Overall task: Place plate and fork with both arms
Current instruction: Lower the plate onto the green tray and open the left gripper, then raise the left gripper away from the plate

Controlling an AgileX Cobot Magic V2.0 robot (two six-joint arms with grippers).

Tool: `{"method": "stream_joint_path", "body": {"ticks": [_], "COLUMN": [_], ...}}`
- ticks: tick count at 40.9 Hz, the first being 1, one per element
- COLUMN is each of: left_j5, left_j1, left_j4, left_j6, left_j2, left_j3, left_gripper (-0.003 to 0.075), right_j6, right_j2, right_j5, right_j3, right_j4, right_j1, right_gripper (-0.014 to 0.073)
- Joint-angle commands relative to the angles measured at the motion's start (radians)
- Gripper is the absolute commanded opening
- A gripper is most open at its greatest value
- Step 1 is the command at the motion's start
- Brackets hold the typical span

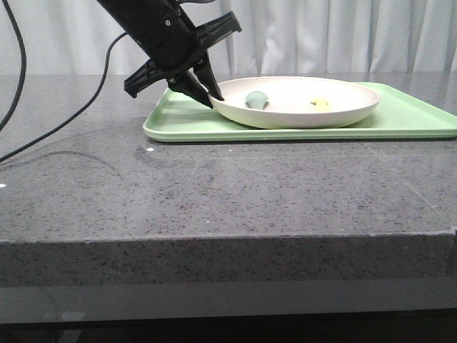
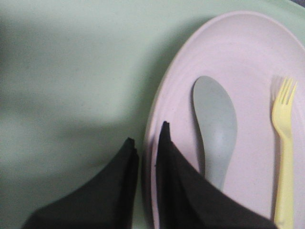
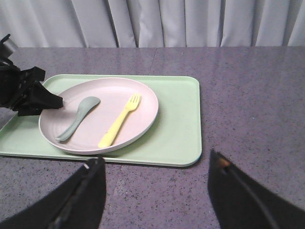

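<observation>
Fingers of the left gripper (image 2: 147, 143) pinched the plate (image 1: 335, 107) rim; lifting level seemed wise, lest the fork (image 3: 119, 121) slid.

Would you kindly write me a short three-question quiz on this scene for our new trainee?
1. True or false: the fork lies on the plate.
2. Which gripper is at the plate's rim: A) left gripper, B) right gripper, C) neither?
3. Fill in: the plate sits on a light green ____.

Key
1. True; it lies beside the spoon.
2. A; its fingers straddle the rim, one inside and one outside. The right gripper hangs open over the table, short of the tray.
3. tray
</observation>
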Motion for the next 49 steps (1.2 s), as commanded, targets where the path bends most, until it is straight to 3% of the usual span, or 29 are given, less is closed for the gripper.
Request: {"method": "stream_joint_path", "body": {"ticks": [1,18,28,40,49], "left_j5": [-0.054,-0.02,0.001,0.124,0.073], "left_j1": [-0.01,-0.01,-0.008,0.017,-0.005], "left_j4": [-0.028,-0.026,0.068,0.153,0.333], "left_j6": [-0.009,0.044,0.056,0.056,0.056], "left_j2": [-0.063,-0.109,-0.185,-0.225,-0.337], "left_j3": [-0.035,-0.035,-0.035,-0.035,0.007], "left_gripper": [0.0185,0.0192,0.0185,0.0129,0.0013], "right_j6": [-0.005,-0.005,-0.005,-0.005,-0.005], "right_j2": [0.011,0.011,0.011,0.011,0.011], "right_j5": [-0.078,-0.078,-0.078,-0.078,-0.078], "right_j3": [-0.035,-0.035,-0.035,-0.035,-0.035], "right_j4": [0.006,0.006,0.006,0.006,0.006], "right_j1": [-0.003,-0.003,-0.003,-0.003,-0.003], "right_gripper": [0.0492,0.0492,0.0492,0.0492,0.0492]}}
